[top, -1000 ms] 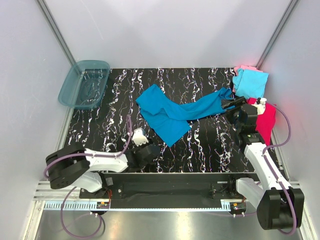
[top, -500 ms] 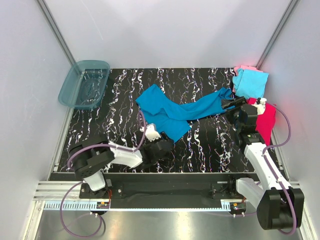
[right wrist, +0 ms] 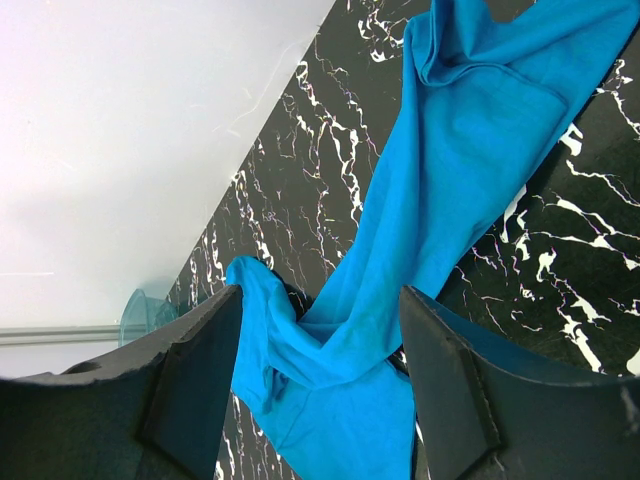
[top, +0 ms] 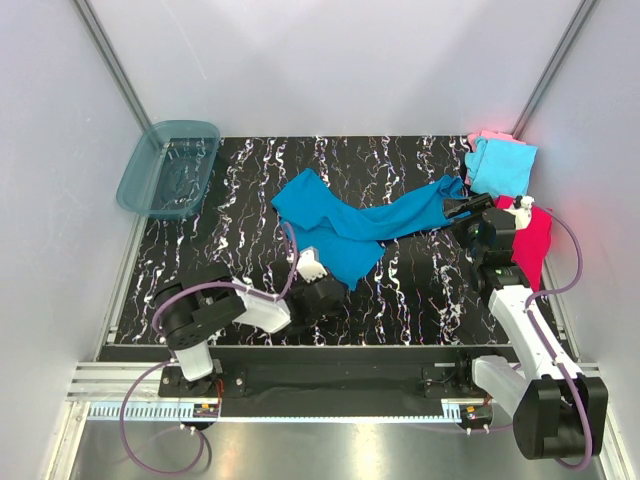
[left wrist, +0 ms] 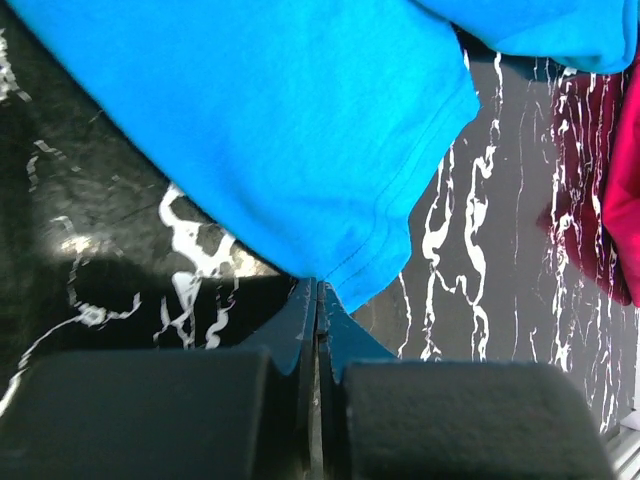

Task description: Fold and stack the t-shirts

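While my left gripper (left wrist: 317, 312) pinches only the corner tip of the teal-blue t-shirt (left wrist: 270, 130), lifting could pull the cloth free; my right gripper (right wrist: 320, 300) is spread.

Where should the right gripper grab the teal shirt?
The narrow right end of the shirt, straight ahead of the open right gripper. Come from the right, low over the table: the cloth narrows to a strip there, and the left gripper pinches the near corner.
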Available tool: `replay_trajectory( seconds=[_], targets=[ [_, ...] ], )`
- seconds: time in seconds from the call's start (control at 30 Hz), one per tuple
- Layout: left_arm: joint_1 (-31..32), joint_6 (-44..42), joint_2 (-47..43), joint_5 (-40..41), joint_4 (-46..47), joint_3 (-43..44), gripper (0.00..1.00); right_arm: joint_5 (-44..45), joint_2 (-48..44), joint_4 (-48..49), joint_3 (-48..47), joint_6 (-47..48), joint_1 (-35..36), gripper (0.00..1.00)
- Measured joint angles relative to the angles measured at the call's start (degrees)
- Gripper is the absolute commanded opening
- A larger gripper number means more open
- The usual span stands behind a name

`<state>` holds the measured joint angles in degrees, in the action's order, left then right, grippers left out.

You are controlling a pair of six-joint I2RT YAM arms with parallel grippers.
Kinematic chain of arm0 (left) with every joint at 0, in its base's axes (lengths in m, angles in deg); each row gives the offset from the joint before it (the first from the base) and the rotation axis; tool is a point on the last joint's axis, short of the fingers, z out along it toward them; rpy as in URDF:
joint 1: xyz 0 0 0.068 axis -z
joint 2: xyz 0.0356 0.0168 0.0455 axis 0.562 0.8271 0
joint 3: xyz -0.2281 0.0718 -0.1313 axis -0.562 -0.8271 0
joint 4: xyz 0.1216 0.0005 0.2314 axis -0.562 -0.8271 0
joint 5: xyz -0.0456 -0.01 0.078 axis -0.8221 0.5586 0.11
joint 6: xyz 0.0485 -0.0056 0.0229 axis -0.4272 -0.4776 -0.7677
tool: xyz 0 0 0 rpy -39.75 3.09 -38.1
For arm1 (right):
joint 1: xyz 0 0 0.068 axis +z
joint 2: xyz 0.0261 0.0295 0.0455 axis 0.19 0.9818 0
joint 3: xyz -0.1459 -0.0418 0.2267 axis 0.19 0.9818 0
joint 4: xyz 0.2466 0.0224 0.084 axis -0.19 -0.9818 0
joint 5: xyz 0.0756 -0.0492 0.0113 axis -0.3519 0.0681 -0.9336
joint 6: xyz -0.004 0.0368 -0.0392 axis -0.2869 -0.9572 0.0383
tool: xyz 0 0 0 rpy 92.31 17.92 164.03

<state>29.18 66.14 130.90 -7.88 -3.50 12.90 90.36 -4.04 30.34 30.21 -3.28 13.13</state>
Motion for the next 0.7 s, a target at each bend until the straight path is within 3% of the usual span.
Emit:
replay_trajectory(
  seconds=[0.23, 0.53, 0.7],
  targets=[
    [0.04, 0.02, -4.79, -0.09, -4.09, -2.89, 0.00, -0.04, 0.00, -0.02, 0.00, 0.00, 0.00, 0.71],
    [1.73, -0.04, -21.33, 1.70, -21.27, -7.78, 0.00, -0.13, 0.00, 0.00, 0.17, -0.02, 0.00, 0.71],
    [1.70, -1.27, -24.55, 2.89, -25.07, -7.78, 0.32, -0.15, 0.00, 0.00, 0.20, -0.26, 0.00, 0.71]
  ],
)
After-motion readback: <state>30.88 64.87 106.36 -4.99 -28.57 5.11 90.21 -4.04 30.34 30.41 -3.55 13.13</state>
